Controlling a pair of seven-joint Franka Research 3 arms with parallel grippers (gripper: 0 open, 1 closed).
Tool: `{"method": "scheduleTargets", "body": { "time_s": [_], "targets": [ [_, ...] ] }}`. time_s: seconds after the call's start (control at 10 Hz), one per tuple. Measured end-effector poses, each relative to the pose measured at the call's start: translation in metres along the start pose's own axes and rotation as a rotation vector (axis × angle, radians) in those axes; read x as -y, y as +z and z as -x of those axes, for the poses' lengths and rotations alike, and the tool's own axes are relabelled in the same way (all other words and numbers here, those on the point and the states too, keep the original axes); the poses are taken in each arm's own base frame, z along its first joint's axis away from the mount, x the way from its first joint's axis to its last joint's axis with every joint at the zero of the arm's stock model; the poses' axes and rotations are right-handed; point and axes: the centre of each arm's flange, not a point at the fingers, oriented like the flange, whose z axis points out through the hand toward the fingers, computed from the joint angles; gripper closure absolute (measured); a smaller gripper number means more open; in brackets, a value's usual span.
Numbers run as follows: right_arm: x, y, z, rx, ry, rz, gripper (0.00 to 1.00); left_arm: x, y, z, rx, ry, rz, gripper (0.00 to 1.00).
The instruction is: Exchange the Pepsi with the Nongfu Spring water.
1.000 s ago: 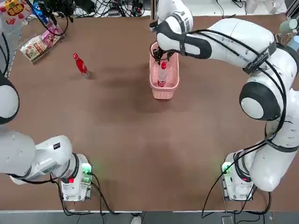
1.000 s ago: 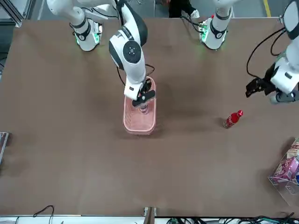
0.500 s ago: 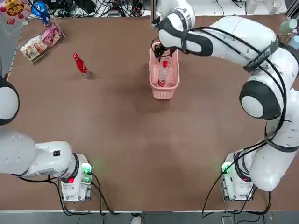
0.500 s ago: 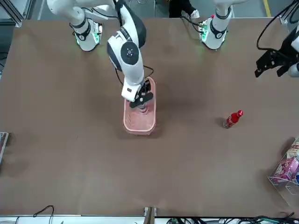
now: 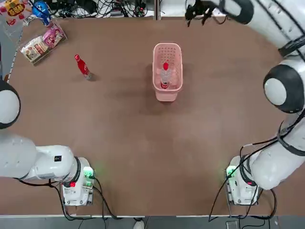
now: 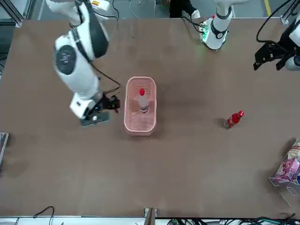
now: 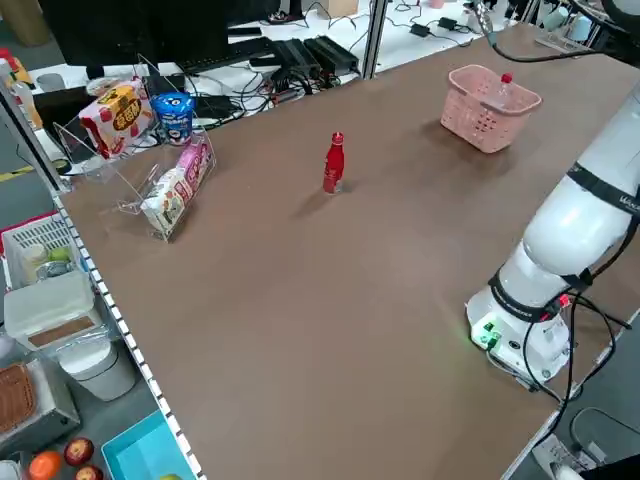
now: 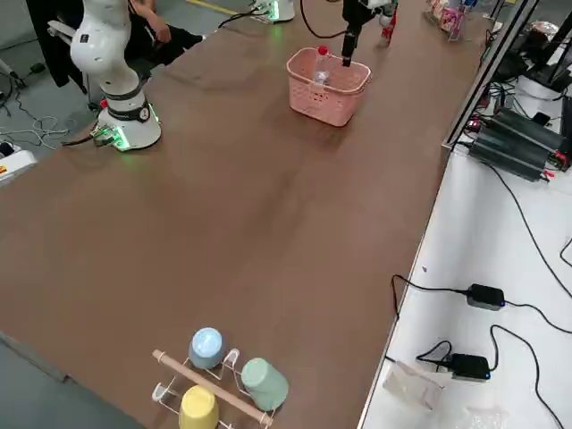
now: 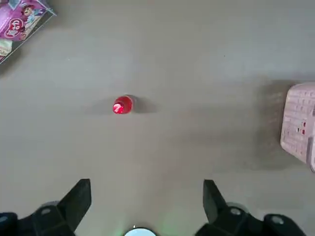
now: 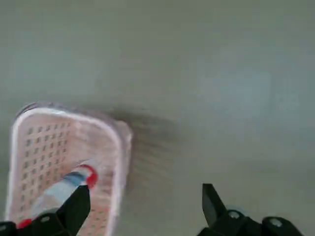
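- Far left on the top view, a clear rack of snack packets (image 5: 40, 43) sits at the table (image 5: 119, 143) corner, well apart from the work and no part of the task.
- The Pepsi (image 5: 82, 66) stands upright on the bare table, well to the left of the pink basket (image 5: 167, 90) and touching nothing.
- The left gripper (image 9: 142, 201) hangs high above that side with its fingers spread wide and empty; its wrist view looks straight down on the Pepsi's red cap (image 9: 122, 105), though the cap sits ahead of the fingers rather than between them.
- At the middle, the Nongfu Spring water (image 5: 165, 74) stands upright inside the pink basket, red cap up, with no gripper on it.
- On the right, the right gripper (image 5: 199, 9) is up near the far edge of the table, beside the basket rather than over it, fingers parted and holding nothing (its wrist view shows the basket and bottle off to one side).
- Judged from this layout, neither bottle is in hand. One bottle occupies the basket and the other the open table, but the pictures alone do not say whether these are the starting places.
- The likely next move is for the right gripper to draw further away from the basket, while the left gripper stays put and the Pepsi is left standing; the bottle is narrow and tall, so a sideways nudge could tip it.
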Motion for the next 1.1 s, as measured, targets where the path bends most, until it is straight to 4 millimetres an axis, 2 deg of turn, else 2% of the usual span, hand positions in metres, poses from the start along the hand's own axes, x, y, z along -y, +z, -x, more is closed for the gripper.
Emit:
{"method": "scheduleTargets", "body": {
  "time_s": [0.2, 0.3, 0.4, 0.5, 0.6, 0.7, 0.8, 0.9, 1.1],
  "targets": [
    [-0.094, -0.014, -0.012, -0.007, -0.01, 0.039, 0.0, 0.0, 0.0, 0.0, 0.001, -0.001, 0.0, 0.0],
    [-0.144, -0.027, -0.011, -0.009, 0.004, 0.062, 0.0, 0.001, 0.0, 0.0, 0.001, -0.001, 0.0, 0.0],
    [-0.191, -0.047, -0.001, 0.001, 0.035, 0.07, 0.0, 0.003, 0.001, -0.001, 0.004, -0.005, 0.0, 0.0],
    [-0.228, -0.073, 0.015, 0.017, 0.078, 0.069, 0.0, 0.004, 0.002, -0.002, 0.006, -0.007, 0.0, 0.0],
    [-0.253, -0.103, 0.035, 0.028, 0.122, 0.065, 0.0, 0.004, 0.003, -0.003, 0.008, -0.007, 0.001, 0.0],
    [-0.267, -0.135, 0.057, 0.038, 0.152, 0.061, 0.0, 0.004, 0.004, -0.003, 0.009, -0.007, 0.001, 0.0],
    [-0.273, -0.163, 0.078, 0.054, 0.173, 0.056, 0.0, 0.004, 0.004, -0.003, 0.009, -0.007, 0.001, 0.0],
    [-0.274, -0.181, 0.093, 0.061, 0.182, 0.052, 0.0, 0.004, 0.004, -0.004, 0.009, -0.007, 0.001, 0.0],
    [-0.268, -0.197, 0.103, 0.046, 0.191, 0.052, 0.0, 0.004, 0.004, -0.004, 0.009, -0.007, 0.001, 0.0]
  ]
}}
